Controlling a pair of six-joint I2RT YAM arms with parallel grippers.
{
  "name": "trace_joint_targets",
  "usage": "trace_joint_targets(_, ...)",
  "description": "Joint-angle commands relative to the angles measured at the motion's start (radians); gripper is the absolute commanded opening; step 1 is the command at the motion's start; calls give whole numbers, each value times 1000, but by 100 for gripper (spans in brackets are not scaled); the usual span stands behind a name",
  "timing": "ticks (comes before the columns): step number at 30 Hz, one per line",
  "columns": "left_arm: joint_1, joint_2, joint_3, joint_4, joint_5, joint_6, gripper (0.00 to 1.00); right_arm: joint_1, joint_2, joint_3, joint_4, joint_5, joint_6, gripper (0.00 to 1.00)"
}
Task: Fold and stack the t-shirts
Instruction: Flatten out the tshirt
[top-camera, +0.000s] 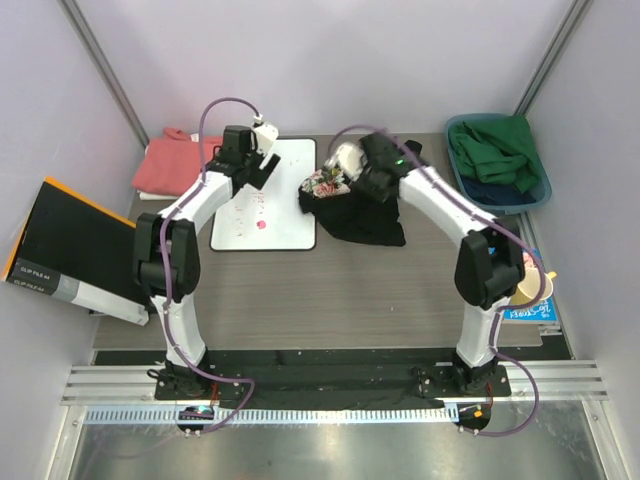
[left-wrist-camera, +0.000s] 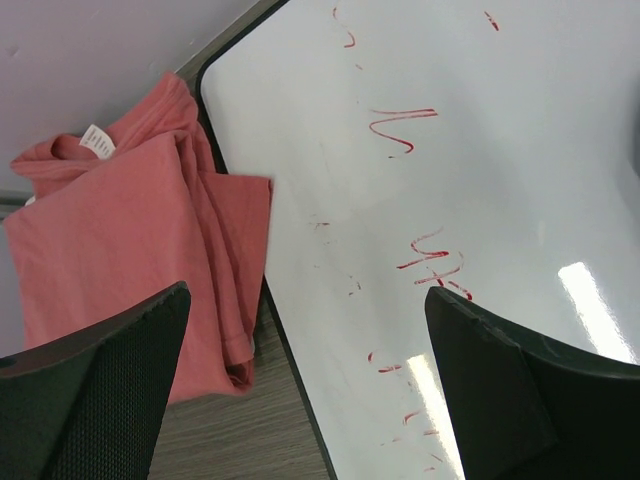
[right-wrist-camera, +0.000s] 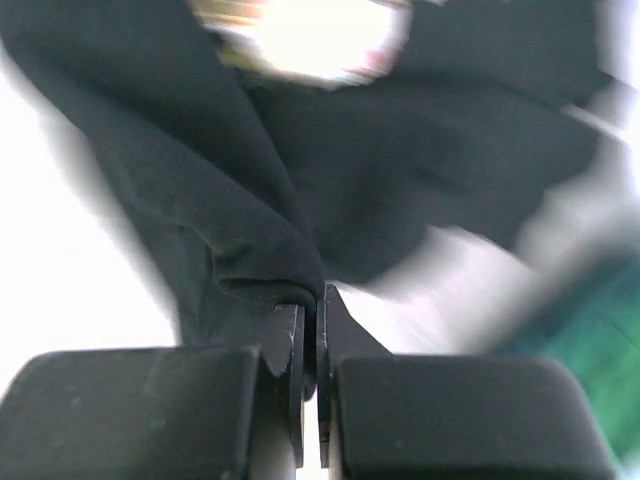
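Table (top-camera: 350, 290): grey wood surface, with both arms reaching over its far half.
White board (top-camera: 270, 200): lies flat at far centre-left and is marked with red scribbles.
Black t-shirt (top-camera: 365, 220): far centre, just right of the board; it is bunched and partly lifted, the flower print crumpled at its left end.
Salmon t-shirt (top-camera: 170, 165): far left, loosely folded, one edge lapping the board's rim.
Right gripper (right-wrist-camera: 310, 310): jaws pinched together on a small fold of the black t-shirt.
Left gripper (left-wrist-camera: 305, 295): jaws spread wide above the board, holding nothing.
Risk: you have only a thin ridge of cloth at the fingertips, so a quick lift or drag could slip it free. Bunched as it is, the shirt may also fold crooked.
Views: only your right wrist view shows the pinch, which the overhead view hides under the wrist. Only the left wrist view shows the salmon collar label and the overlap on the board.
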Motion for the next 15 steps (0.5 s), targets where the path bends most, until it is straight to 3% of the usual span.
trace_joint_targets(1,0,-71,-5,-17,99,28,100,-131,-68,108,-3,310,53,1)
trace_joint_targets(6,-1,-80,-30,-46,284,147,100,-270,-78,153,79,440,93,1)
trace_joint_targets(11,-60,-46,-28,-56,467,258,100,-277,-91,168,222,561,25,1)
trace_joint_targets(15,-148,21,19,-13,519,321,100,-283,-105,138,363,609,-108,1)
